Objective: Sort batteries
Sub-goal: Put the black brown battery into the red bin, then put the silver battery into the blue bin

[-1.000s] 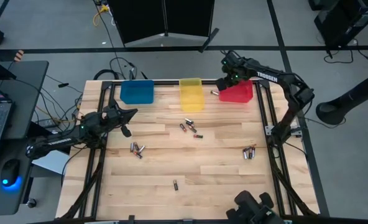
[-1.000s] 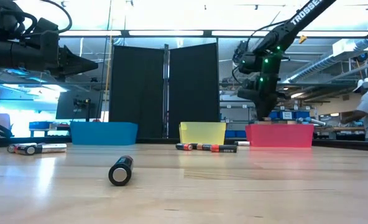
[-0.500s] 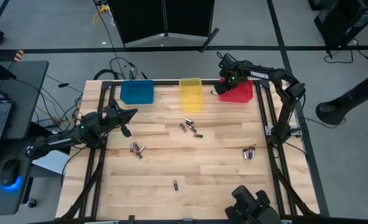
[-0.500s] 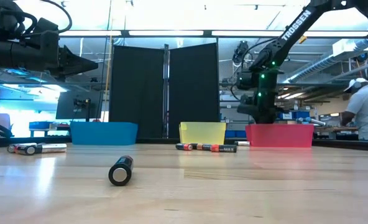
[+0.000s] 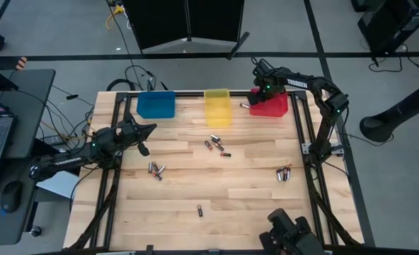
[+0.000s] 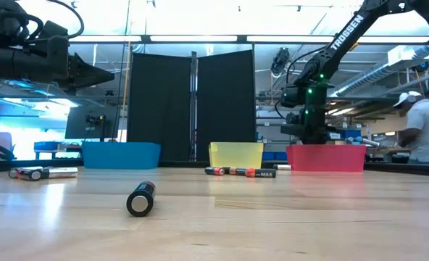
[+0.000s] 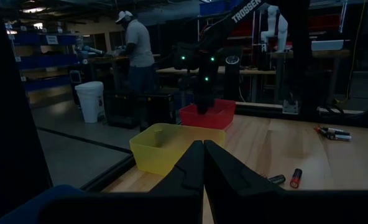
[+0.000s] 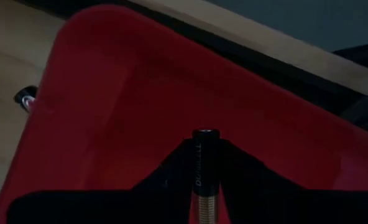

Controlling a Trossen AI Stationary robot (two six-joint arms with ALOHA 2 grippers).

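The right gripper (image 8: 206, 180) hangs over the red bin (image 5: 270, 106) at the desk's (image 5: 209, 212) 1 o'clock corner, fingers clamped on a battery (image 8: 205, 163) held above the bin's floor. The left gripper (image 7: 202, 163), fingers together, waits at 9 o'clock. Loose batteries (image 5: 215, 144) lie scattered around mid-desk.

Bright ceiling strip lights glare in the low view; left wrist view dim.
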